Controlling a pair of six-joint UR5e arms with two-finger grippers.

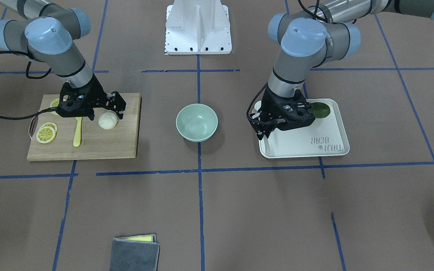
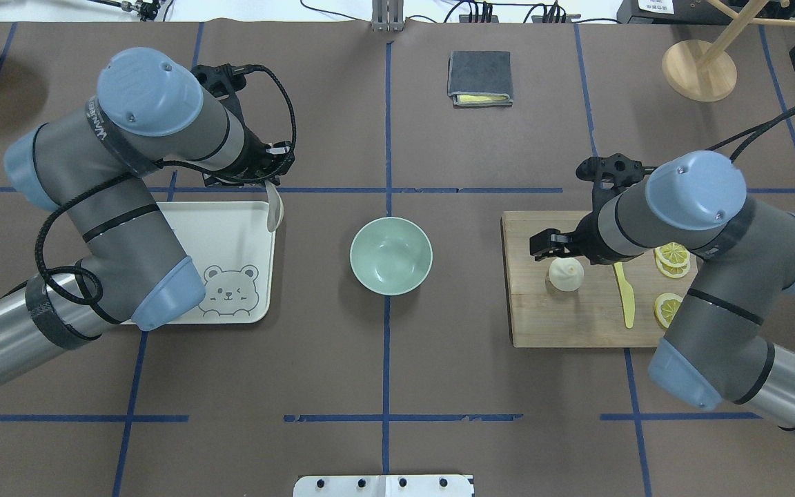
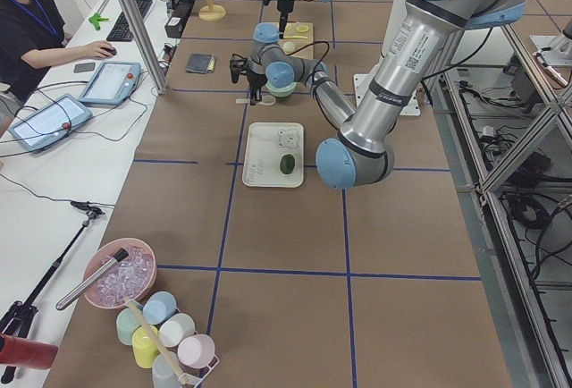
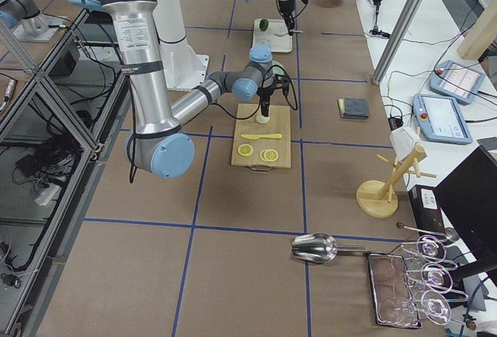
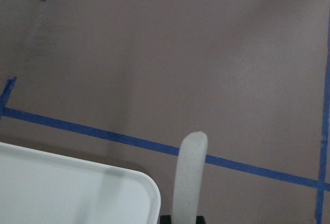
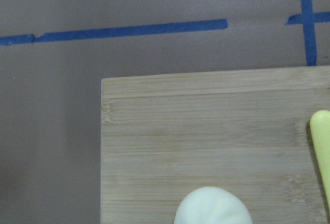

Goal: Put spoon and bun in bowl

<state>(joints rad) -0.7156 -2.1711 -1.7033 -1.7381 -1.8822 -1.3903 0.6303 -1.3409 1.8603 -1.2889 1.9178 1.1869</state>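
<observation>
Two arms reach down over the brown surface. The left fingers (image 1: 262,128) are clenched on the pale spoon (image 2: 274,207), which hangs over the corner of the white bear-printed tray (image 1: 303,148) that is nearest the bowl and farthest from the robot. A dark green lime (image 1: 320,110) lies in the tray.

The mint-green bowl (image 1: 196,122) sits at the middle of the surface with nothing in it. Toward the right edge lies a wooden cutting board (image 1: 100,146) carrying the white steamed bun (image 1: 107,121), a yellow plastic knife (image 1: 77,131) and lemon slices (image 1: 46,134). The right fingers (image 1: 119,107) are spread apart above the bun, which rests on the board. A folded grey cloth (image 1: 136,252) lies near the far edge.
</observation>
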